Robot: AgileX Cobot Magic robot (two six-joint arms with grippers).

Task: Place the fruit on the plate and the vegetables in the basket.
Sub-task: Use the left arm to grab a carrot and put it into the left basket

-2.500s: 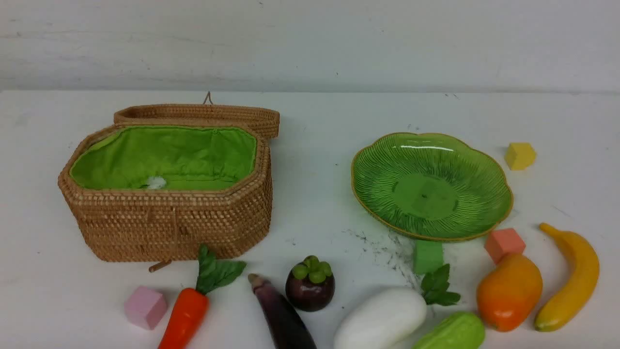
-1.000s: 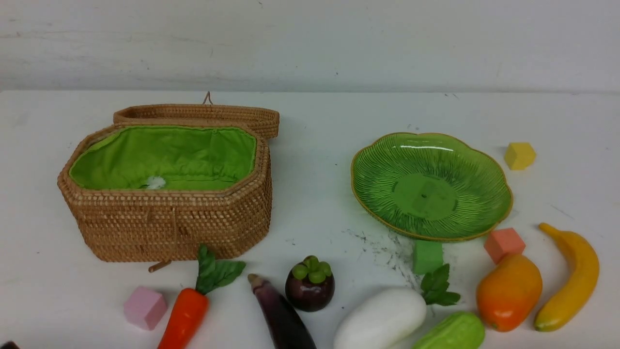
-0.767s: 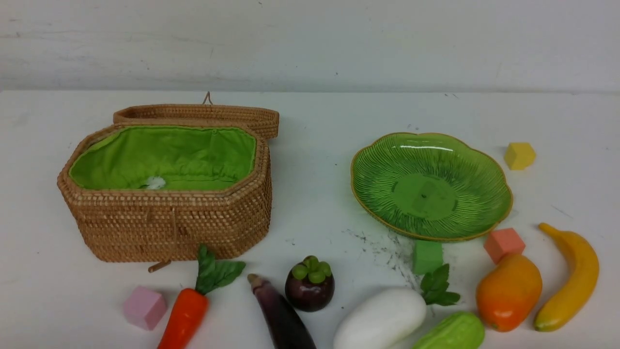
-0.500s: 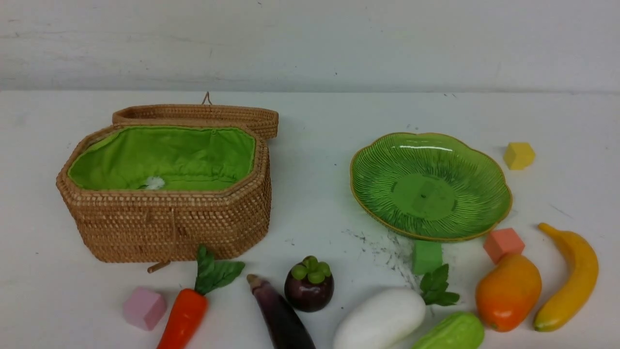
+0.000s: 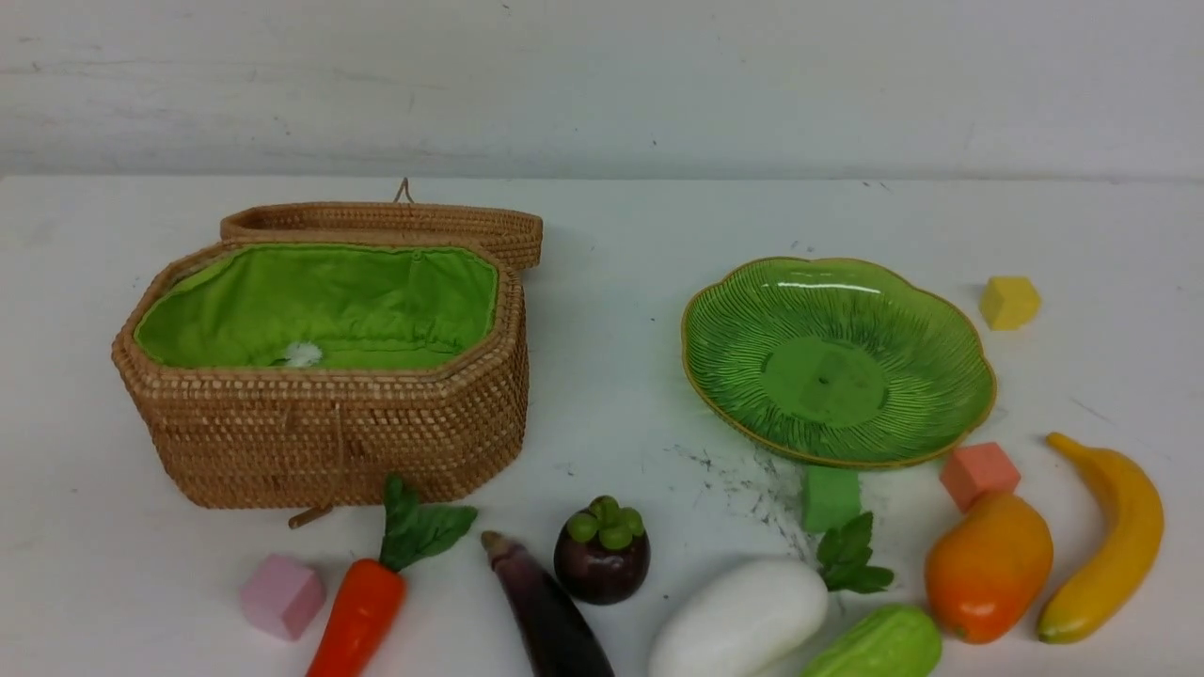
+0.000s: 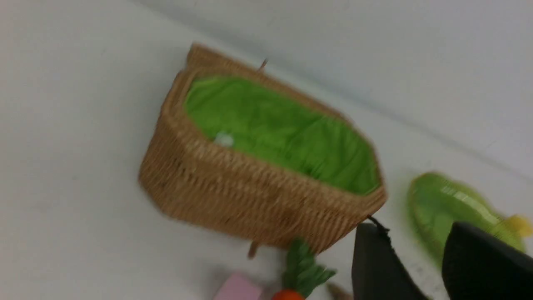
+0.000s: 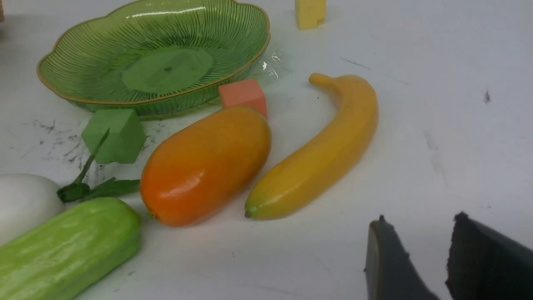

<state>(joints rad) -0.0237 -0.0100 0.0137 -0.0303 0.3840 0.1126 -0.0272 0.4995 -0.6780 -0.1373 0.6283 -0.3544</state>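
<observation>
we see mangosteen (image 5: 602, 564) and eggplant (image 5: 550, 611) side by side on the tabletop (image 5: 611, 310).
left pincer (image 6: 429, 271), right pincer (image 7: 437, 266): both released; banana (image 5: 1110, 536) at the plate's (image 5: 752, 320) four o'clock.

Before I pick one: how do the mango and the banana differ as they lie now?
The mango is plump and orange; the banana is long, curved and yellow. The mango lies nearer the plate, its far end by the coral cube; the banana lies to the mango's right, farther from the plate. Both are glossy and lie on the table, not yet on the plate.
</observation>
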